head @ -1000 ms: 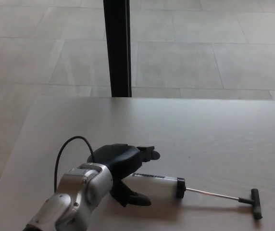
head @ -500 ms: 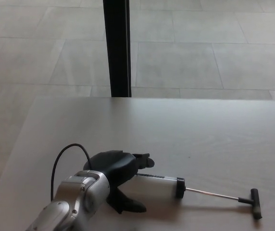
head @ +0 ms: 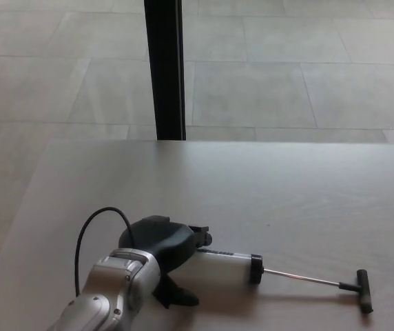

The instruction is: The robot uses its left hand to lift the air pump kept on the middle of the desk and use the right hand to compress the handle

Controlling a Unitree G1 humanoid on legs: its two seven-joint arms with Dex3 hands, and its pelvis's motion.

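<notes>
The air pump (head: 223, 266) lies flat on the desk (head: 266, 186), a clear barrel with a black cap. Its thin rod is drawn out to the right and ends in a black T-handle (head: 364, 289). My left hand (head: 164, 249) comes in from the lower left and covers the barrel's left end. Its fingers (head: 200, 238) stand open on the far side of the barrel and the thumb (head: 180, 297) on the near side. The pump rests on the desk surface. No part of my right hand shows.
A black cable (head: 94, 224) loops up from my left wrist. Behind the desk's far edge stands a black pillar (head: 164, 69) on a pale tiled floor. The desk's left edge runs close to my left arm.
My left hand has drawn back a little to the left and its fingers and thumb are still spread open around the barrel. The whole view has shifted slightly; the pump lies where it was.
</notes>
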